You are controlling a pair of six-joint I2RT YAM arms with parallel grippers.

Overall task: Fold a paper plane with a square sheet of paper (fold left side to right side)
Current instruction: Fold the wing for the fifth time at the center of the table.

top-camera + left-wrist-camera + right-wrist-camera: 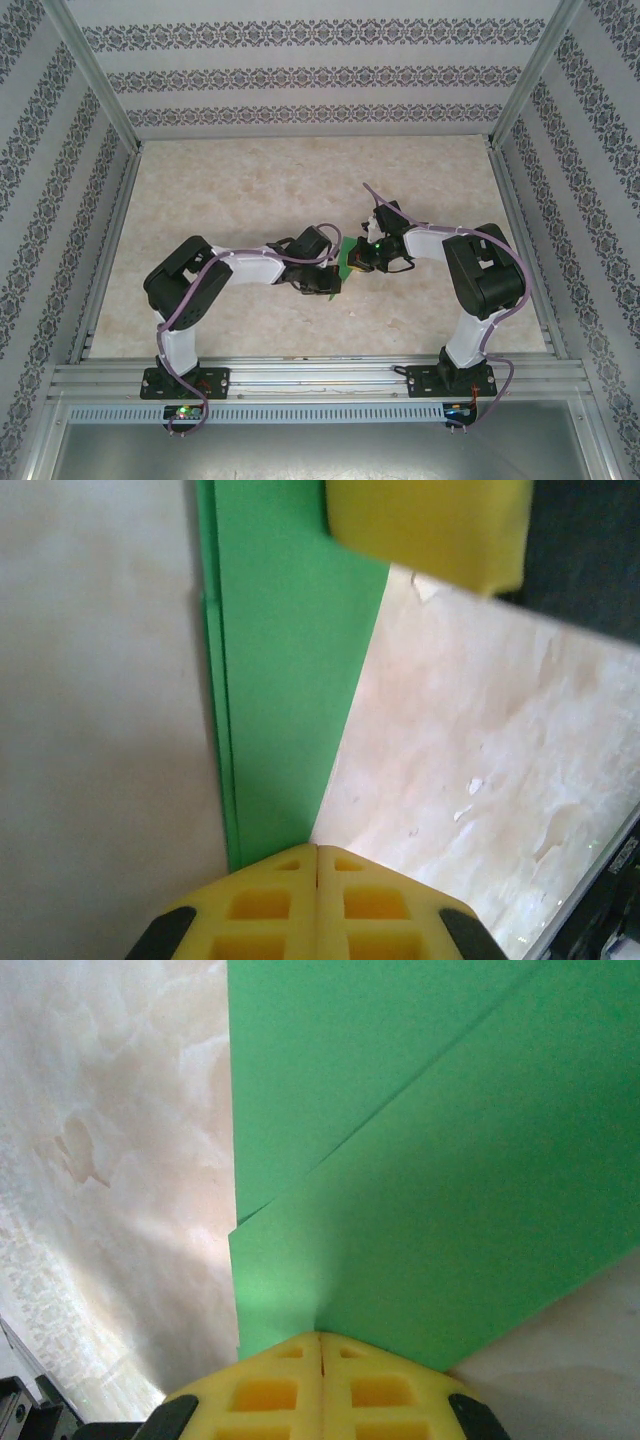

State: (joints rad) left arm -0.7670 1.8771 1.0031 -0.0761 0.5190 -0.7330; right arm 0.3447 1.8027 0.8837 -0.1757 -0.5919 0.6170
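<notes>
Lying on the middle of the marbled table (300, 180), the partly folded green paper (347, 258) is pressed down at opposite ends — left gripper (317, 852) and right gripper (320, 1338) both shut with their tips on it — apparently to keep its layers aligned for creasing.

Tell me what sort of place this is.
Probably an enclosed robot test cell: aluminium frame rails, patterned wall panels boxing in a marble-look tabletop, and left arm and right arm bolted at its edge, pressing on green paper.
</notes>
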